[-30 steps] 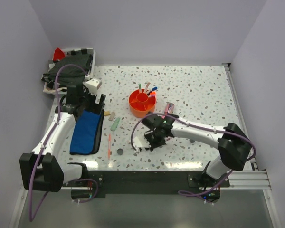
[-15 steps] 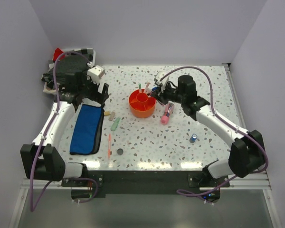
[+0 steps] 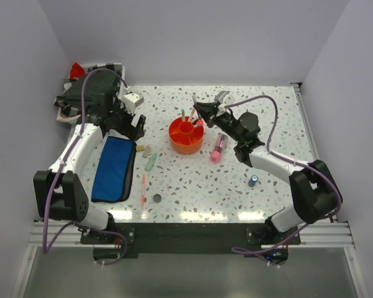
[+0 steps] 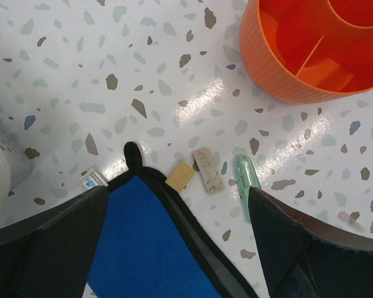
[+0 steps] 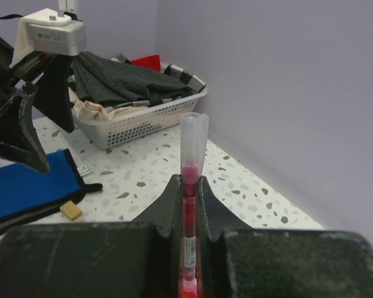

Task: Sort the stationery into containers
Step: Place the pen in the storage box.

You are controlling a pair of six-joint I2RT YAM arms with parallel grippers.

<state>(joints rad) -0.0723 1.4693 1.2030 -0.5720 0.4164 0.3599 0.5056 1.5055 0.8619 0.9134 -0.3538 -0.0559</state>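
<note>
We have the right gripper clamped on a thin red pen, which sticks out past the fingertips with its clear cap outermost. The orange organiser sits just beside and below that gripper and already holds a few pens. We judge the step in hand to be dropping this pen in with them. The next move calls for bringing the pen over an outer compartment, tipping it down and only then letting go. On the table nearer to us than the gripper lie a fat pink tube and, nearer still, a small blue cylinder. Well beyond the organiser, our left gripper hangs with jaws wide apart over the top end of the blue pouch. Small erasers and a green pen lie just ahead of its fingers.
</note>
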